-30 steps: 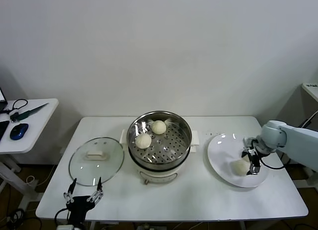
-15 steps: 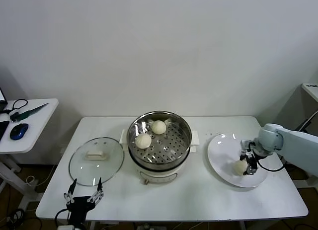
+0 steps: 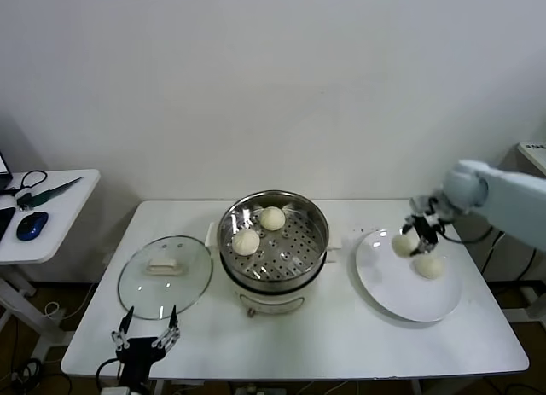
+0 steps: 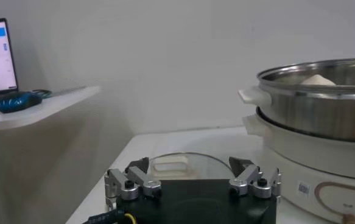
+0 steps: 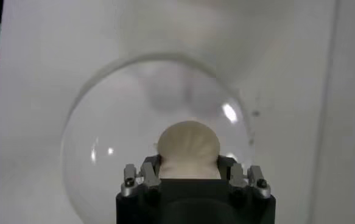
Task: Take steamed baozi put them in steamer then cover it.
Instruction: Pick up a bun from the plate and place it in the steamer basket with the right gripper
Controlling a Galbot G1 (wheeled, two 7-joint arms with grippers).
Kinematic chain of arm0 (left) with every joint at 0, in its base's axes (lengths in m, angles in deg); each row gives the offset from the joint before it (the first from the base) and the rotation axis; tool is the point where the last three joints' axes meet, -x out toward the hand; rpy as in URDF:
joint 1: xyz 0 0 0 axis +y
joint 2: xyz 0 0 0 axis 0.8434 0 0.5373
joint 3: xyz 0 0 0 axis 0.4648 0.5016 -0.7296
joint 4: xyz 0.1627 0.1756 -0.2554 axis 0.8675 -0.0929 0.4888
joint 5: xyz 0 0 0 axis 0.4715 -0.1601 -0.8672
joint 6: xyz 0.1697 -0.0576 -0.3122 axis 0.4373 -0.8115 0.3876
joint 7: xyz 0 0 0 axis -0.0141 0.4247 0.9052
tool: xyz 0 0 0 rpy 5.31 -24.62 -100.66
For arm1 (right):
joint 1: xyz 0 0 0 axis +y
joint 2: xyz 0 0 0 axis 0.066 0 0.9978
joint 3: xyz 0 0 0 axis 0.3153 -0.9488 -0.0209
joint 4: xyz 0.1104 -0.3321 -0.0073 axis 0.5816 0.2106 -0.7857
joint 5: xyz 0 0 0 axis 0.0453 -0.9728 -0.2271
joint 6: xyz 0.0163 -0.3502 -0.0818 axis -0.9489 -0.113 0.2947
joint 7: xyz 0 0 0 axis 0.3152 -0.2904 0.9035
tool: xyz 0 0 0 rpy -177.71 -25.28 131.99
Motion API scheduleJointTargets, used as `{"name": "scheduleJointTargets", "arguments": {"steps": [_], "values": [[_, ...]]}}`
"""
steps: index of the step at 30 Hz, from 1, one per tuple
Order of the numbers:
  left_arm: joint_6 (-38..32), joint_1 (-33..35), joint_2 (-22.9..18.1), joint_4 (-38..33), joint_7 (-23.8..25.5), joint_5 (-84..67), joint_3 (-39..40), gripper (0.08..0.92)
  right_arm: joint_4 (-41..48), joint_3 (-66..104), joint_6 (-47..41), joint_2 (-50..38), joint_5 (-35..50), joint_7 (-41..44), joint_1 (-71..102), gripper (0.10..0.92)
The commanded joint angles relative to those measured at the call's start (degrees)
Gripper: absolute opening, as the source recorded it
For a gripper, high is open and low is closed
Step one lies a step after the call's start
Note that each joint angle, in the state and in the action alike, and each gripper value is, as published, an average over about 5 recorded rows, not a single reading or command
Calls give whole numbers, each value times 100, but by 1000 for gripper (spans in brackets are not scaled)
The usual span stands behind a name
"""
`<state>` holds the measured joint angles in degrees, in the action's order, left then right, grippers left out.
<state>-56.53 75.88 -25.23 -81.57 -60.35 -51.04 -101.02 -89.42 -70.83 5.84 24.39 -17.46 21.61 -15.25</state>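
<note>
My right gripper [image 3: 409, 238] is shut on a cream-white baozi [image 3: 399, 245] and holds it lifted above the white plate [image 3: 388, 284]. In the right wrist view the bun [image 5: 188, 142] sits between that gripper's [image 5: 189, 165] fingers, over the plate [image 5: 104, 152]. A second baozi [image 3: 429, 267] lies on the plate. Two more baozi [image 3: 272, 217] [image 3: 246, 241] rest on the perforated tray of the steamer [image 3: 317, 241]. The glass cover [image 3: 165, 275] lies flat on the table left of the steamer. My left gripper [image 3: 143, 339] is open and parked at the table's front left edge.
The left wrist view shows the left gripper [image 4: 192, 173] with the cover [image 4: 177, 164] before it and the steamer [image 4: 323, 109] beside it. A side table [image 3: 51, 207] with a mouse and cables stands at the far left.
My right gripper closed on one baozi on the plate and lifted it up and toward the steamer. A second baozi now shows on the plate. The left arm has not moved.
</note>
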Motion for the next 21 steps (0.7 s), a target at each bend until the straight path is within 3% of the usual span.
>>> {"name": "scheduleJointTargets", "arguments": {"steps": [1, 10, 17, 21], "values": [[5, 14, 1, 1, 1, 9, 0, 823, -374, -1100, 2138, 1475, 922, 684, -2607, 628], [-3, -14, 22, 18, 2, -4, -11, 823, -1884, -741, 3000, 2442, -283, -85, -2108, 628], [0, -34, 23, 7, 0, -56, -53, 823, -1653, -397, 3287, 2909, -1801, -626, -798, 628], [4, -49, 8, 10, 1, -46, -36, 823, -1286, -257, 3272, 3210, -2237, -813, -261, 628]]}}
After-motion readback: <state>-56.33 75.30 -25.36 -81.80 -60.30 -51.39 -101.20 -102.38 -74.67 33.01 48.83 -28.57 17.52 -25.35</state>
